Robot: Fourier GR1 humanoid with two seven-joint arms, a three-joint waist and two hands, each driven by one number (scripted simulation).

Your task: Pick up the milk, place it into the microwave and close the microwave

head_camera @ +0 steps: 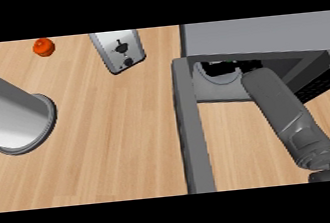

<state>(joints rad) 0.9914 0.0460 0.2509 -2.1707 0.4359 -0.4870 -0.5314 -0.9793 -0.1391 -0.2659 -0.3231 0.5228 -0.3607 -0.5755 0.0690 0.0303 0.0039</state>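
The grey microwave point(264, 33) stands at the top right. Its door point(190, 131) is swung open and runs toward the lower edge. My right forearm point(283, 117) reaches from the lower right into the cavity. Only a dark part of my right hand point(227, 68) shows inside, above the pale turntable plate point(220, 79); its grip cannot be made out. No milk is visible anywhere; if it is in the cavity, the arm and the microwave's top hide it. My left hand does not show.
A large grey cylinder with a flanged end point(9, 116) fills the left edge. A silver toaster point(120, 50) lies at the top centre, and a small orange-red object point(43, 47) sits at the top left. Bare wooden counter point(113, 153) lies between.
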